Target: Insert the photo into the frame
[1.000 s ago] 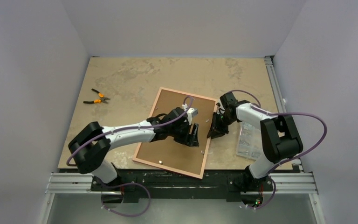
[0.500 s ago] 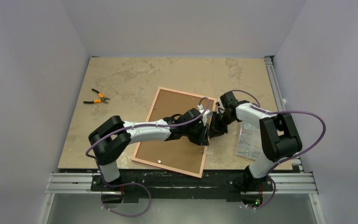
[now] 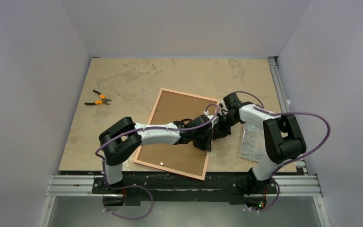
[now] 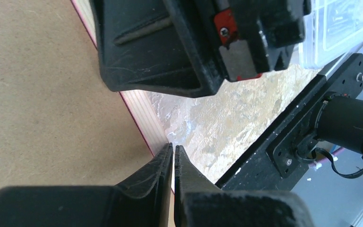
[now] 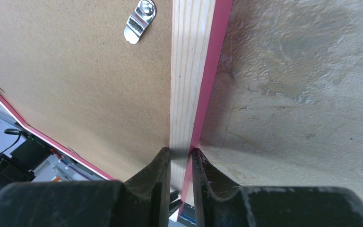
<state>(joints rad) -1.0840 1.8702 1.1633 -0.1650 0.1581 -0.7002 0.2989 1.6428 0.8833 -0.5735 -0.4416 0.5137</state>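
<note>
One rectangular pink-edged pale-wood frame (image 5: pixel 189 71), edge pinched by right claw (image 5: pixel 180 156)

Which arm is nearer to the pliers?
Left. The left arm lies across the frame, its elbow on the pliers' side; the right arm is beyond the frame's right edge.

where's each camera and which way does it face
top external: above and behind the bases, facing down on the table; left arm and right arm show.
left wrist: on the left arm, looking past shut left fingers at the frame edge; right arm's end above.
right wrist: on the right arm, looking along right fingers clamped on that edge.
shared: both wrist views show that same edge.
</note>
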